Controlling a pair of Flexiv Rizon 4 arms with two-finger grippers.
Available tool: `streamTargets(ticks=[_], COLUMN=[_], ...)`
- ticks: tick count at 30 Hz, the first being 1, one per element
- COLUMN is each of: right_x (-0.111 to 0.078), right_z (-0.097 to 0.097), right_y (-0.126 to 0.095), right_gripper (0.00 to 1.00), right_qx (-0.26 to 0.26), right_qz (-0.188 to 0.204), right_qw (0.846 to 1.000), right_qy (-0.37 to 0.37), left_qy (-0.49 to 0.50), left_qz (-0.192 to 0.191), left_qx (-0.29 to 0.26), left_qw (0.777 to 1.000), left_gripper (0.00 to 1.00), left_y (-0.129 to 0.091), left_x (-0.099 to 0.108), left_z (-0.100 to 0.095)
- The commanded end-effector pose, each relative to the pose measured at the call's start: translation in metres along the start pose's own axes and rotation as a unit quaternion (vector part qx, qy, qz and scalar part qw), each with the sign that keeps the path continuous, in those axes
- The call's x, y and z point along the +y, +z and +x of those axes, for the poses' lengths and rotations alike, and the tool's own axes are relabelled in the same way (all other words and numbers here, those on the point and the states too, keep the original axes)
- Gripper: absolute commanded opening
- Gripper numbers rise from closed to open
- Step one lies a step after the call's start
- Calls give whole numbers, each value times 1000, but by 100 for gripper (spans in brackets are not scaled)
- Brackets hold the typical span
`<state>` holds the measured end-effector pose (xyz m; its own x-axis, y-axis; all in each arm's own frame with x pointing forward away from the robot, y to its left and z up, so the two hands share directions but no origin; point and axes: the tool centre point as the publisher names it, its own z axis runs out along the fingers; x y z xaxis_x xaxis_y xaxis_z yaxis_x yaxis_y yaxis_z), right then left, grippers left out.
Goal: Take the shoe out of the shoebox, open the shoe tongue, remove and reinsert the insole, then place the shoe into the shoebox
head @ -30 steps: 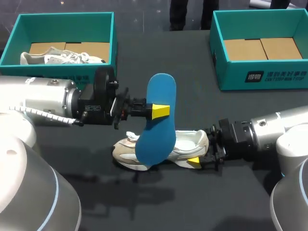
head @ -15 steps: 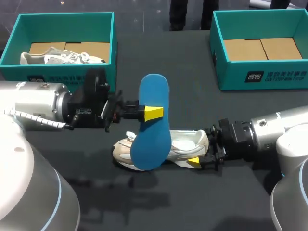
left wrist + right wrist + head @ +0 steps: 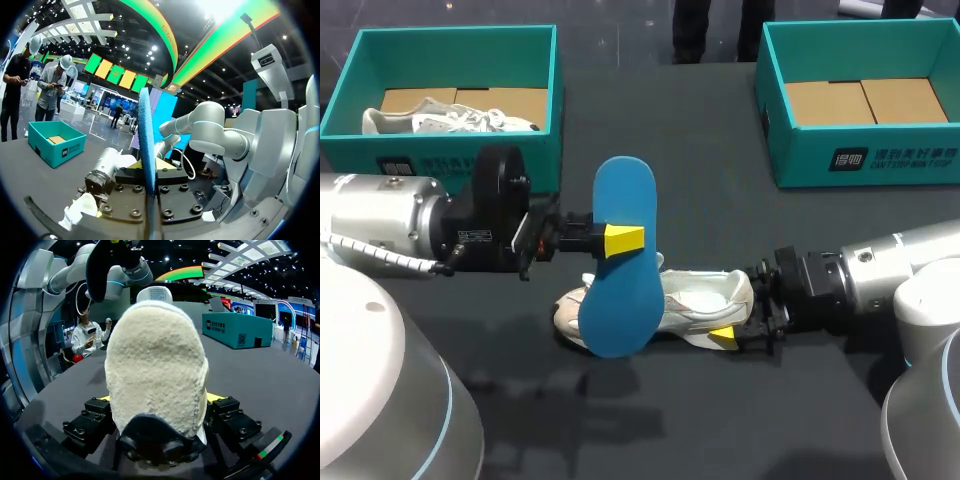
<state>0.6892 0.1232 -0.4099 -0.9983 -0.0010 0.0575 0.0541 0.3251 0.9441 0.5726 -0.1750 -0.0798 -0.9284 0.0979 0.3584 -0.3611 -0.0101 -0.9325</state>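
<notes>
- Upper left of the frame: the left shoebox [image 3: 350, 75], teal, with a second shoe [image 3: 450, 122], pale and laced, lying along its front wall. It looks parked out of play.
- Left of centre: the left gripper [image 3: 623, 240] comes in level from the left edge and pinches the insole [image 3: 620, 270] across its middle. In the wrist view the insole [image 3: 146, 130] runs edge-on, squeezed between both fingers of the left gripper [image 3: 148, 169].
- The insole is bright blue, thin and sole-shaped. It stands nearly upright and leans a little, with its rounded lower end in front of the shoe's toe half. Whether it touches the shoe I cannot tell. Held up like this, it looks out of the shoe and ready to go back in.
- Centre, on the dark table: the shoe [image 3: 705, 295], cream and white, toe to the left, heel to the right, mouth facing up.
- Right of centre: the right gripper [image 3: 730, 315] grips the heel from both sides, likely to steady the shoe for the insole. Its wrist view shows the shoe [image 3: 155, 365], nubbly and cream, filling the gap of the right gripper [image 3: 157, 405].
- Upper right: the right shoebox [image 3: 790, 130], teal, cardboard floor showing, probably where the shoe ends up.
</notes>
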Motion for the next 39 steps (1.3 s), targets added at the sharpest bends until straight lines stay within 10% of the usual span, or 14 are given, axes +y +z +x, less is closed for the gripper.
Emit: streamTargets(ticks=[1, 5, 6, 7, 21, 39], right_x=[-1, 0, 0, 0, 6, 21], right_z=[1, 1, 1, 1, -4, -12], right_y=[0, -3, -4, -5, -26, -53], right_gripper=[0, 18, 38, 100, 100, 100], right_qx=[0, -7, -7, -10, -36, -54], right_qz=[3, 5, 6, 9, 62, 299], right_qw=[1000, 1000, 1000, 1000, 997, 953], right_qy=[1, 0, 0, 1, 2, 14], left_qy=[0, 0, 0, 0, 0, 0], left_qz=[1, 1, 1, 1, 1, 1], left_qx=[-2, -2, -2, -2, -2, -2], left_qw=[1000, 1000, 1000, 1000, 1000, 1000], left_gripper=[0, 0, 0, 0, 0, 0], left_y=[0, 0, 0, 0, 0, 0], left_x=[1, 1, 1, 1, 1, 1], left_z=[3, 3, 3, 3, 3, 3])
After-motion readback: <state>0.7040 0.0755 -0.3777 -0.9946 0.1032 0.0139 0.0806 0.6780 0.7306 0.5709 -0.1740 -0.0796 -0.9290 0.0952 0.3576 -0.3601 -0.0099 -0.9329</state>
